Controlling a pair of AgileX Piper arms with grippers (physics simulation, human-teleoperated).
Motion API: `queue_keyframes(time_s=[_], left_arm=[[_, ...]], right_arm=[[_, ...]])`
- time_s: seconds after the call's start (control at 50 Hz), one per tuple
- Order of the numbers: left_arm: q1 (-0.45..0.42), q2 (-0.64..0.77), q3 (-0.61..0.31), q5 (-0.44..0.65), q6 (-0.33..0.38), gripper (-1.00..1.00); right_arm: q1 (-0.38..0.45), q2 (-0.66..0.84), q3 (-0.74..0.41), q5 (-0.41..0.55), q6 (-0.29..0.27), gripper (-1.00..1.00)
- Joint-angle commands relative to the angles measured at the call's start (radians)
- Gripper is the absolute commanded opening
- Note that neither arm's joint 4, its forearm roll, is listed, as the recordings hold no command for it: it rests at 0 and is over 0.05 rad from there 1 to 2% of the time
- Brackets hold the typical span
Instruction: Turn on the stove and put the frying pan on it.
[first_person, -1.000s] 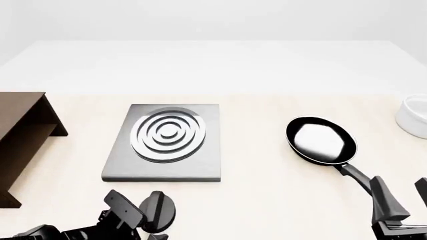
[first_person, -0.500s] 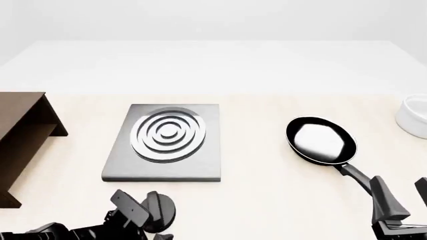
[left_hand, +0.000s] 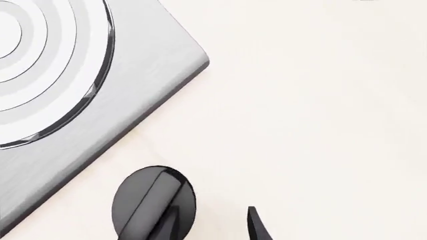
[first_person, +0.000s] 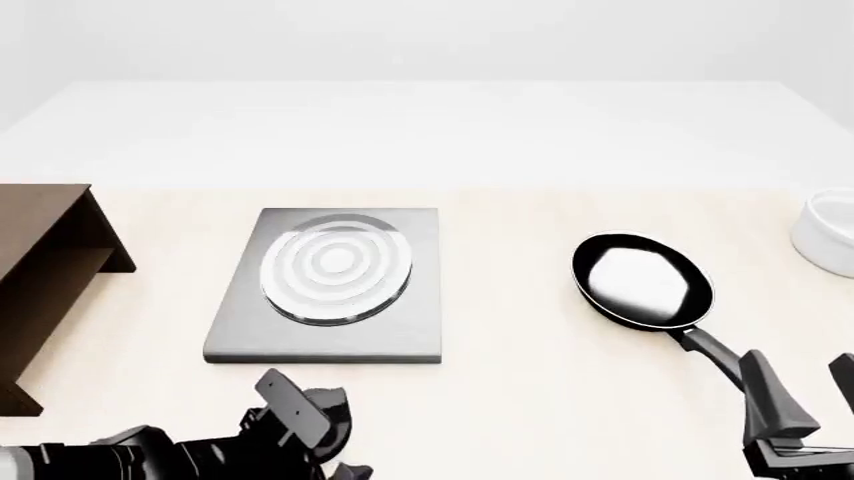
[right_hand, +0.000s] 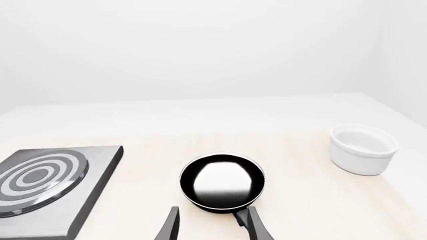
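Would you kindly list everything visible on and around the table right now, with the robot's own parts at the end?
stove: one, grey slab with silver rings, centre-left of table.
knob: one, black, on the table just off the stove's near edge, by the left gripper.
frying pan: one, black, right of the stove, handle toward the right gripper.
bowl: one, white, far right.
shelf: one, brown, far left.
table: one, pale wood.
left gripper: black, near edge, at the knob.
right gripper: black, open, short of the pan's handle.
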Motion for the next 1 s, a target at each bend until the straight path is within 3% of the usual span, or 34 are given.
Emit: queue_keyframes(time_s=[0.02, 0.3, 0.42, 0.62, 0.76, 0.84, 0.94, 1.0], left_arm=[[-0.023, 0.007, -0.045, 0.027, 0.011, 1.00], [-0.041, -0.162, -0.064, 0.160, 0.050, 1.00], [-0.033, -0.351, -0.104, 0.306, 0.088, 1.00], [0.017, -0.663, -0.130, 0.450, 0.130, 1.00], [0.093, -0.857, -0.090, 0.476, 0.108, 1.00], [0.259, -1.064, 0.001, 0.508, 0.174, 1.00], [0.312, -1.121, 0.080, 0.465, 0.132, 1.00], [0.396, -1.180, 0.136, 0.460, 0.176, 1.00]], right_arm=[[0.000, 0.005, 0.000, -0.005, 0.001, 1.00], [-0.001, -0.007, 0.000, 0.007, 0.001, 1.00], [-0.002, -0.006, 0.000, 0.006, -0.001, 1.00], [-0.002, -0.007, -0.001, 0.009, -0.005, 1.00], [-0.001, -0.008, -0.001, 0.010, -0.011, 1.00], [-0.001, -0.010, -0.001, 0.012, -0.015, 1.00], [-0.002, -0.023, -0.001, 0.025, -0.020, 1.00], [-0.002, -0.018, -0.001, 0.020, -0.022, 1.00]])
